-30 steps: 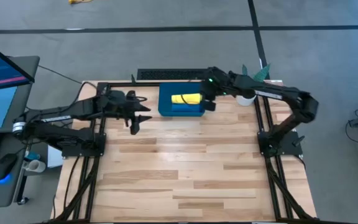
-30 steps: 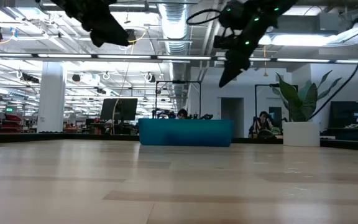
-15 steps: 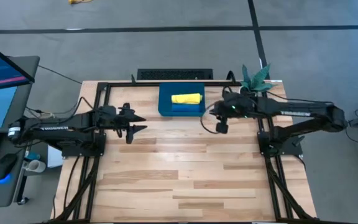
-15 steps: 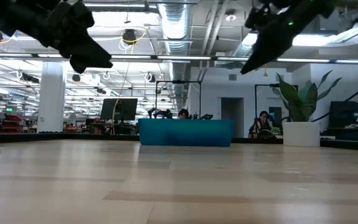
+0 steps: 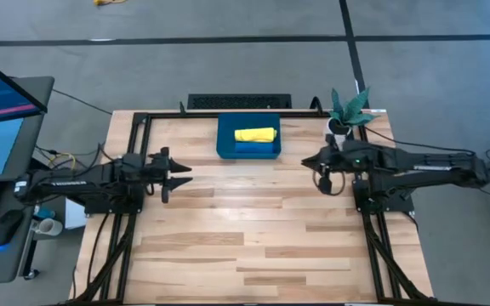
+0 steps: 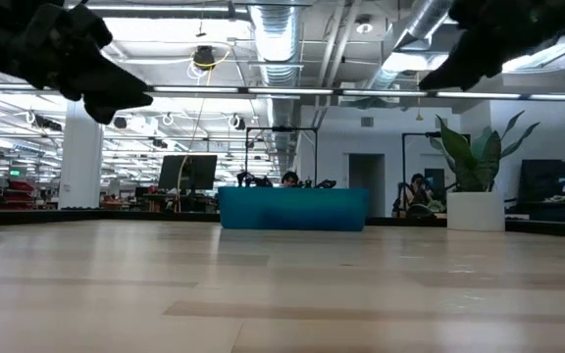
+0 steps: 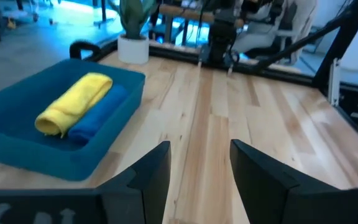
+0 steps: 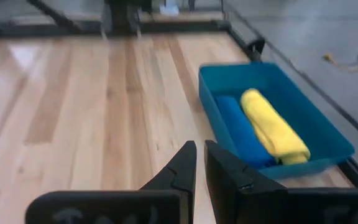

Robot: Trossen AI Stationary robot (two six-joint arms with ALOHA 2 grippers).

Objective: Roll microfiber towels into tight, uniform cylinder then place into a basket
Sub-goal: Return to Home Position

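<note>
Both towels lie in the basket (image 5: 221, 136). The yellow roll (image 5: 255, 134) and the blue roll (image 5: 258, 148) are side by side and touching, the blue one on the side of the basket nearer my bases. From my wrists the yellow one looks a little fatter than the blue, but both read as closed cylinders.

My left gripper (image 7: 201, 146) hangs above bare wood, well off to the basket's left. Its fingers are partly open and hold nothing. My right gripper (image 8: 199, 146) hangs well off to the basket's right. Its fingers are drawn almost together with only a slit between them, and they too are empty.

I judge the rolling and placing done, since I see no cloth outside the basket. What remains for me is to tuck both arms back to rest, clear of the basket.
</note>
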